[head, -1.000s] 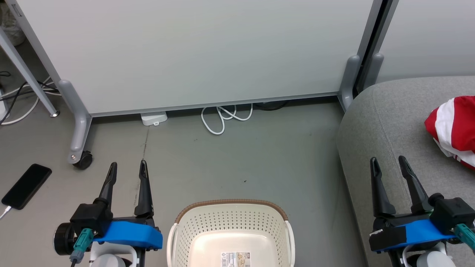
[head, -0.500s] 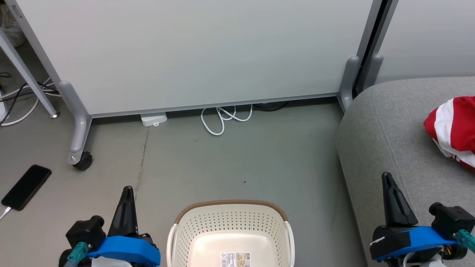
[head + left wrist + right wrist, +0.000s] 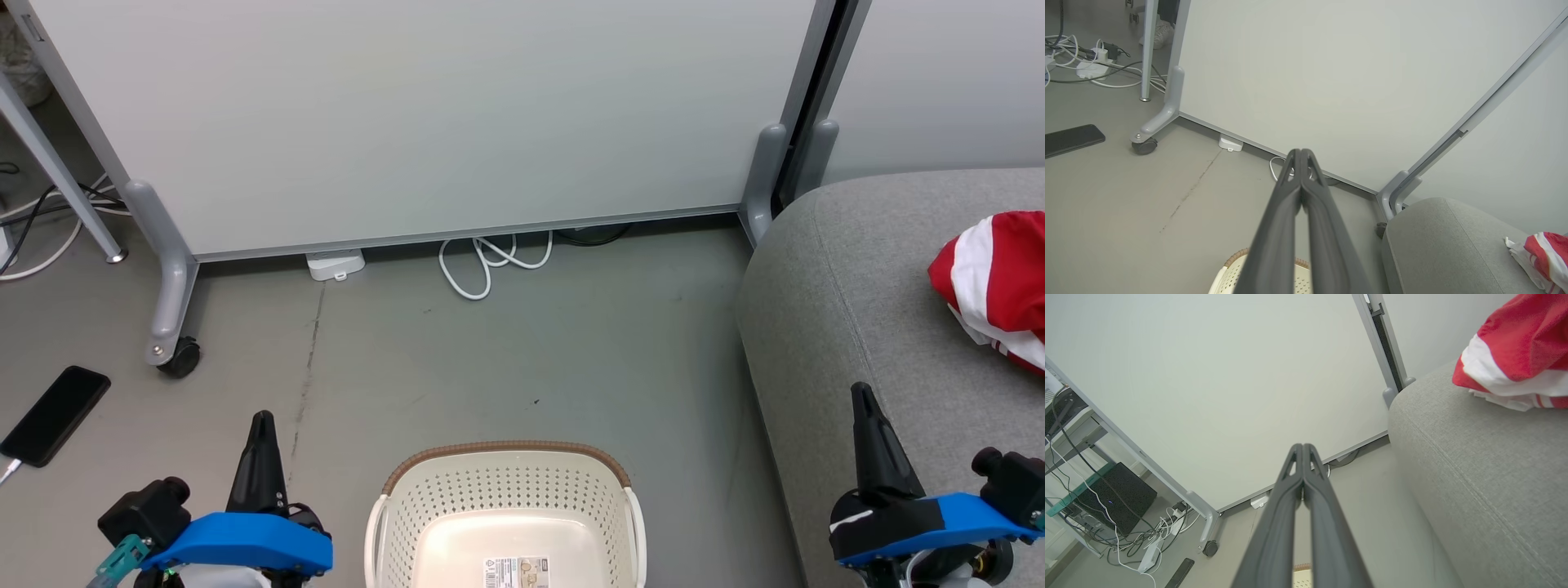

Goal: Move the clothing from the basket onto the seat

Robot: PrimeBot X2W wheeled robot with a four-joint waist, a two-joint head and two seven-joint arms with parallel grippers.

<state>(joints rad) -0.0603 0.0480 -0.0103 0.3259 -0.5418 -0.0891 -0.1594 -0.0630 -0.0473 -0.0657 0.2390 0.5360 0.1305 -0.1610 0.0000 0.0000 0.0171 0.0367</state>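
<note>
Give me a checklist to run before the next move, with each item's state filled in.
1. Clothing on the seat: ok, a red and white bundle lies on it; whether it is both garments, cannot tell.
2. Basket emptied: cannot tell; the part in view holds just a label, and the near end is cut off.
3. Left jaws shut, nothing held: ok.
4. Right jaws shut, nothing held: ok.
5. Phone on the floor, clear of the basket: ok.
6. White cable clear of the basket: ok.
</note>
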